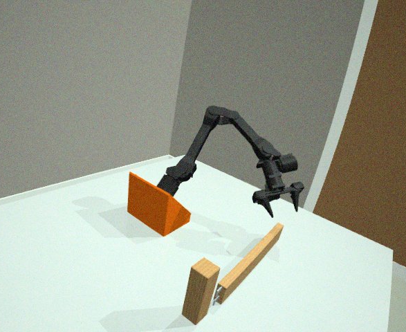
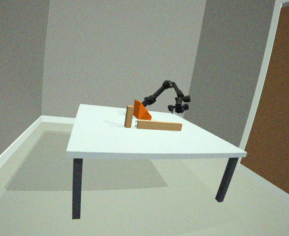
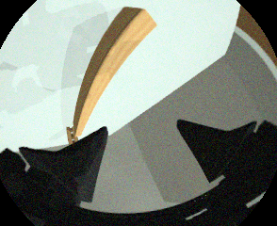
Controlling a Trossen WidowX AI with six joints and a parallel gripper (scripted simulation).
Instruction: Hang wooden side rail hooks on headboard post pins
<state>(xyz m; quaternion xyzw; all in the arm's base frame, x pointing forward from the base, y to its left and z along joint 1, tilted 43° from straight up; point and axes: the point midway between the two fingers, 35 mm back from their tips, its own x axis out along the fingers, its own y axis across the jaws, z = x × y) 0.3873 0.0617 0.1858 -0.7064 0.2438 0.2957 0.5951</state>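
Note:
The wooden side rail point(image 1: 252, 262) point(image 2: 159, 125) point(image 3: 103, 71) lies on its long narrow edge on the table. The steel hooks point(image 1: 218, 288) point(image 2: 136, 124) on its near end point toward the headboard post point(image 1: 198, 292) point(image 2: 128, 116), with a small gap between. The post stands upright; its slot and pins are hidden in the top and exterior views. My gripper point(image 1: 284, 213) point(image 2: 177, 112) point(image 3: 144, 126) is open and empty, pointing down. It is above the table, beyond the rail's far end in the top view, and touches nothing.
An orange wedge-shaped block point(image 1: 147, 203) point(image 2: 142, 111) stands in front of the arm's base, on the far side of the post and rail in the exterior view. The white table point(image 1: 321, 279) point(image 2: 109, 142) has its edge beyond the gripper in the top view.

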